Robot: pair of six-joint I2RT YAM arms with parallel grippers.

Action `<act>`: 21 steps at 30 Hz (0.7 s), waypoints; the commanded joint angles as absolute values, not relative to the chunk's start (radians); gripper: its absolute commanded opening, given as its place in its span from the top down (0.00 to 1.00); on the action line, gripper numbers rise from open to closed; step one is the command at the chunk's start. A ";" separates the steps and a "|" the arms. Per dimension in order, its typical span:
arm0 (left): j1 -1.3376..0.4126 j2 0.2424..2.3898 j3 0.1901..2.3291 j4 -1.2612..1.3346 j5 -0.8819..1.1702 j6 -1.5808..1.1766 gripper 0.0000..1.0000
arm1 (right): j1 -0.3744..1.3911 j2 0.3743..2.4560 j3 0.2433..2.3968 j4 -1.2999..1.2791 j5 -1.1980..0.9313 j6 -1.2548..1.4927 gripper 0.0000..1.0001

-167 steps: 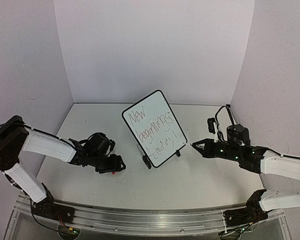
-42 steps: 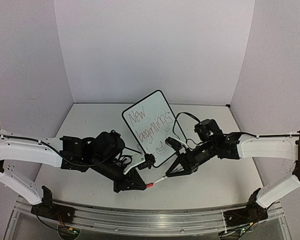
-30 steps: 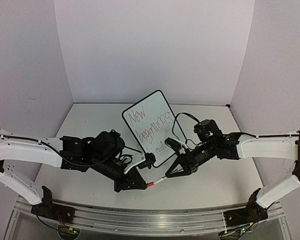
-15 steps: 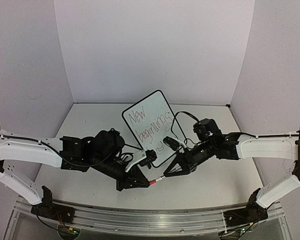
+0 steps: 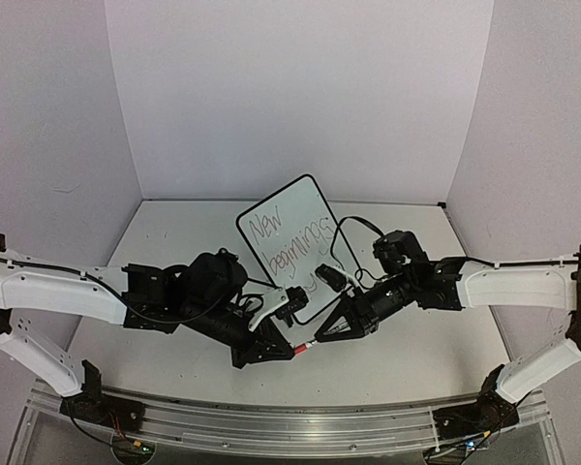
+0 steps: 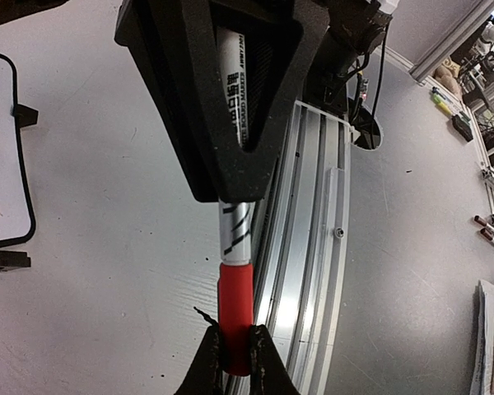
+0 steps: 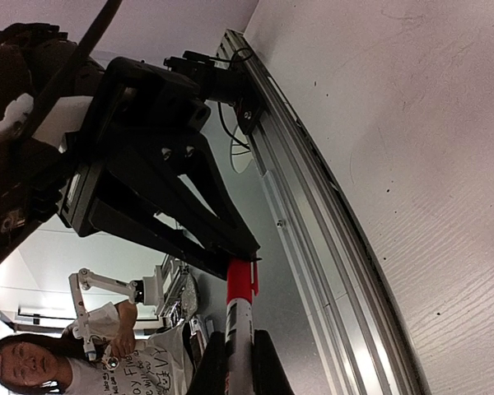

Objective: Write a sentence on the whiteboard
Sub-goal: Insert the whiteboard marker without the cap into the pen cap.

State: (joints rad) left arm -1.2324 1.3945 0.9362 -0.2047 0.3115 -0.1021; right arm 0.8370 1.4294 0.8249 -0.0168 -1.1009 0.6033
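Marker, white barrel with red cap [image 5: 303, 346], just in front of small rectangular white whiteboard with thin black frame [image 5: 292, 205]. Right claw clamped on the barrel; left claw pinched shut on the red-capped end. Whiteboard propped tilted on the white surface [image 5: 165, 232]. Thin dark handwritten sentence [image 5: 289, 244] across the whiteboard's face, lowest line partly hidden by the right arm.
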 commanded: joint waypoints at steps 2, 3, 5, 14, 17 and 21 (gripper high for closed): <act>-1.233 1.417 1.042 -0.025 0.256 -0.071 1.00 | 0.891 1.446 0.863 0.035 -1.124 0.590 1.00; -1.233 1.420 1.045 -0.013 0.253 -0.071 1.00 | 0.892 1.446 0.864 0.035 -1.125 0.589 1.00; -1.232 1.426 1.051 0.000 0.248 -0.071 1.00 | 0.894 1.445 0.865 0.036 -1.127 0.588 1.00; -1.232 1.468 1.126 0.071 0.249 -0.037 1.00 | 0.910 1.453 0.861 0.038 -1.128 0.581 1.00; -1.232 1.488 1.167 0.070 0.256 -0.015 1.00 | 0.917 1.461 0.862 0.040 -1.124 0.578 1.00; -1.233 1.491 1.179 0.047 0.247 -0.002 1.00 | 0.917 1.448 0.853 0.036 -1.048 0.570 1.00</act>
State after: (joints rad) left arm -1.2362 1.4934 1.0341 -0.3084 0.3092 -0.0466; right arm 0.8465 1.4406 0.8248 -0.0665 -1.0556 0.5883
